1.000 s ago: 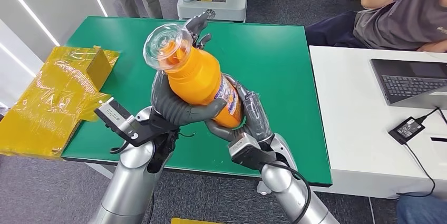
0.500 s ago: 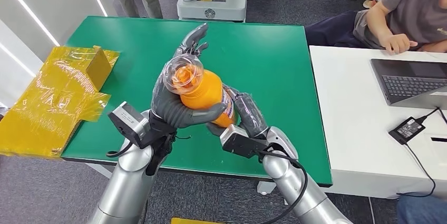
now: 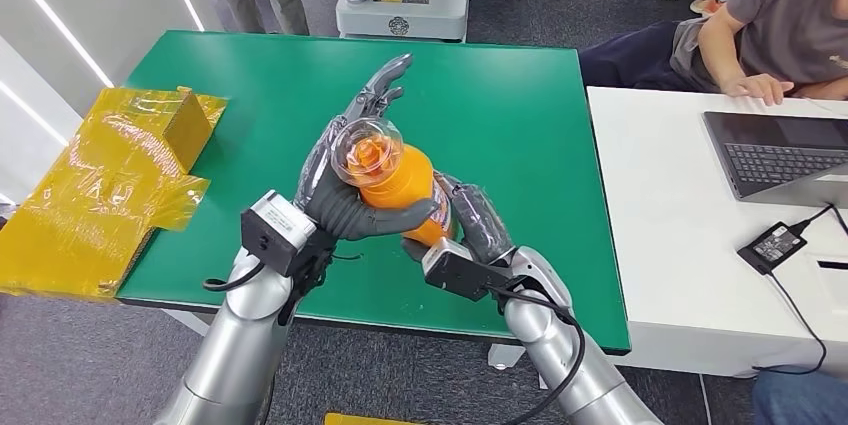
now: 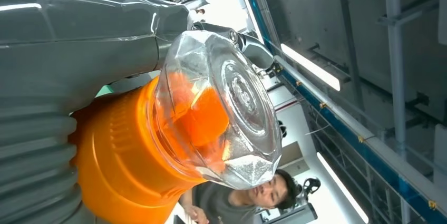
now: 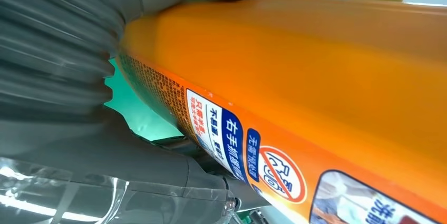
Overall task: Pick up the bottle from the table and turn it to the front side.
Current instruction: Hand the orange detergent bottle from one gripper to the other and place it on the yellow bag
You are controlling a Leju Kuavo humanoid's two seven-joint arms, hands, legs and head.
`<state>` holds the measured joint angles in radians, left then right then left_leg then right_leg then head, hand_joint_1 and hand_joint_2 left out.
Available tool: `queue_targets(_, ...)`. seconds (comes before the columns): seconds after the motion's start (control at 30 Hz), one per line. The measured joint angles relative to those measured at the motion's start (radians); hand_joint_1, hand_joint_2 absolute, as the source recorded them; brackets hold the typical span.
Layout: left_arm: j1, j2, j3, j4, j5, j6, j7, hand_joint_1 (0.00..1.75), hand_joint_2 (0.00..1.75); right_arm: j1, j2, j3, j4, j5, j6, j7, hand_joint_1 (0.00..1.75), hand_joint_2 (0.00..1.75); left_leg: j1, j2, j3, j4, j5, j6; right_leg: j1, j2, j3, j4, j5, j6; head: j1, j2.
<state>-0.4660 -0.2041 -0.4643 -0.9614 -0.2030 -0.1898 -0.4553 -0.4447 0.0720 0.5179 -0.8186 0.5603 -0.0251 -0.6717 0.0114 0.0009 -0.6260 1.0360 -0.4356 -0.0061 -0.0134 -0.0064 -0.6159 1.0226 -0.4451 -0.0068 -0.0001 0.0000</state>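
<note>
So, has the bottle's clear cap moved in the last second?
Yes. In the head view the cap has dropped and shifted right, away from the green table's far edge, toward its near edge.

Bottle (image 3: 400, 185) base hidden behind hands; label (image 5: 263, 155) cut off.

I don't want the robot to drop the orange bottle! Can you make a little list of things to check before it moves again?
1. Left hand holds the orange bottle: ok.
2. Right hand grips the bottle's lower part: ok.
3. Clear cap is on: ok.
4. Bottle is lifted off the green table: ok.
5. Front side faces forward: cannot tell; the right wrist view shows a printed label.
6. Space around the bottle: ok; the yellow wrapped box sits apart at the table's edge.
</note>
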Motion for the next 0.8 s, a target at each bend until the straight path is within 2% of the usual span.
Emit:
queue_targets(0.17,-0.012,0.000,-0.005,0.026,-0.008,0.001,-0.001,0.00,1.75,0.005,0.000,-0.012,0.000,0.003,0.000,0.001,1.75,1.75,0.000,0.000,0.000,0.000,0.000,0.000,0.000,0.000,0.000,0.000,0.000,0.000,0.000,0.000)
queue_targets(0.2,-0.013,0.000,-0.006,0.030,-0.008,0.001,-0.002,0.38,1.75,0.006,0.000,-0.013,0.000,0.003,0.000,0.001,1.75,1.75,0.000,0.000,0.000,0.000,0.000,0.000,0.000,0.000,0.000,0.000,0.000,0.000,0.000,0.000)
queue_targets(0.3,-0.016,0.000,-0.008,0.040,-0.009,0.001,-0.002,1.69,1.75,0.007,0.000,-0.017,0.000,0.004,0.000,0.001,1.75,1.75,0.000,0.000,0.000,0.000,0.000,0.000,0.000,0.000,0.000,0.000,0.000,0.000,0.000,0.000)
queue_targets(0.33,-0.017,0.000,-0.009,0.044,-0.009,0.001,-0.003,1.75,1.75,0.007,0.000,-0.018,0.000,0.004,0.000,0.001,1.75,1.75,0.000,0.000,0.000,0.000,0.000,0.000,0.000,0.000,0.000,0.000,0.000,0.000,0.000,0.000)
queue_targets(0.8,-0.033,-0.011,-0.036,0.105,0.001,-0.001,-0.018,1.75,1.75,0.007,0.001,-0.041,0.022,0.022,-0.040,-0.001,1.75,1.75,0.000,0.000,0.000,0.000,0.000,0.000,0.000,0.000,0.000,0.000,0.000,0.000,0.000,0.000)
